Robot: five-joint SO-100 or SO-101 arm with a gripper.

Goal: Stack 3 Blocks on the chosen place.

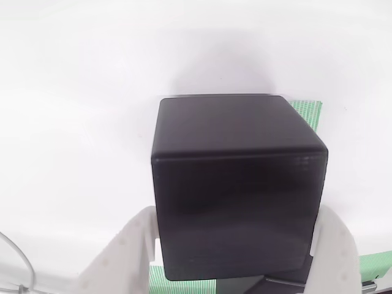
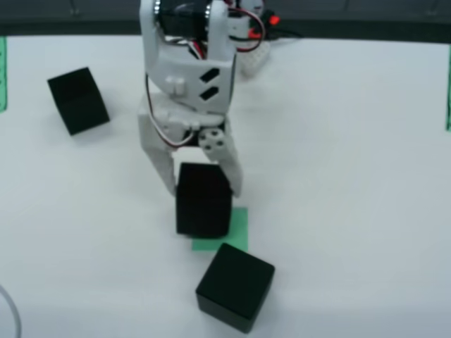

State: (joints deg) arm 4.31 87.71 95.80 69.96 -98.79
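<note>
The gripper of the white arm is clenched on 1 matte black block, the held block, with 1 white finger pressed against its left face and the other against its right face in the wrist view. This block is a cube, so no axis is longer than the others; it stands upright and square to the fingers, its flat top face level and its front face turned toward the wrist camera. Its edges and corners are rounded and its surfaces smooth with a faint sheen. In the fixed view its lower edge meets the green patch, a flat rectangular marker on the white table; whether the block rests on the patch or hangs just above it cannot be told. In the wrist view the same patch shows as finely ribbed green material past the far right corner of the block; the green below it between the fingers is a separate strip. A 2nd block, also a black cube with softened edges, sits on the table just in front of the green patch in the fixed view, rotated so that 1 corner points toward the camera. A 3rd block lies well apart from the patch, toward the far left of the fixed view, tilted and turned relative to the patch edges. Red and white wires run along the upper arm.
</note>
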